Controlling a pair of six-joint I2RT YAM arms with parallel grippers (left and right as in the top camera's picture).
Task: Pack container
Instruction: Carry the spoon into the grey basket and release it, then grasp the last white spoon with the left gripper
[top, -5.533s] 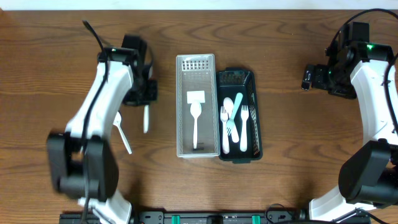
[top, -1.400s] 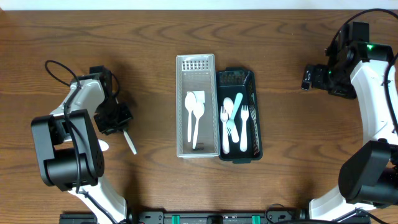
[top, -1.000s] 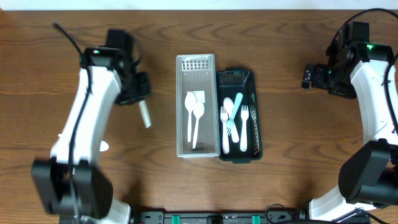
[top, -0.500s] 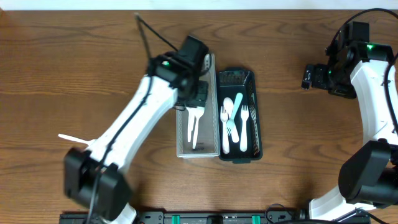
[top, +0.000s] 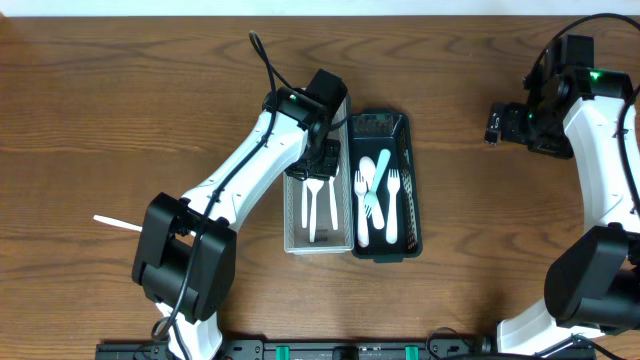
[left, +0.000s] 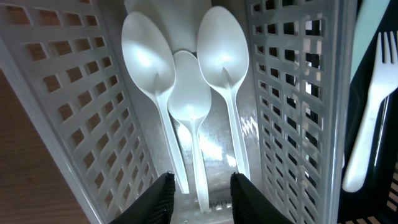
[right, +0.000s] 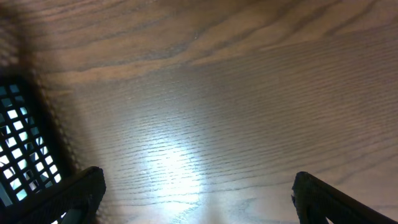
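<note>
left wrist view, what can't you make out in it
The white piece under the three spoons' bowls: mostly covered, kind unclear.
The fork: cut by the right edge.

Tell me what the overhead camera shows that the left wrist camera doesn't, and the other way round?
Only overhead: the right gripper far off to the side, and a stray white utensil on the table. Only the left wrist: that there are three spoons, seen close, with the left gripper open over their handles. Both: the white bin and a white fork in the dark bin beside it.
</note>
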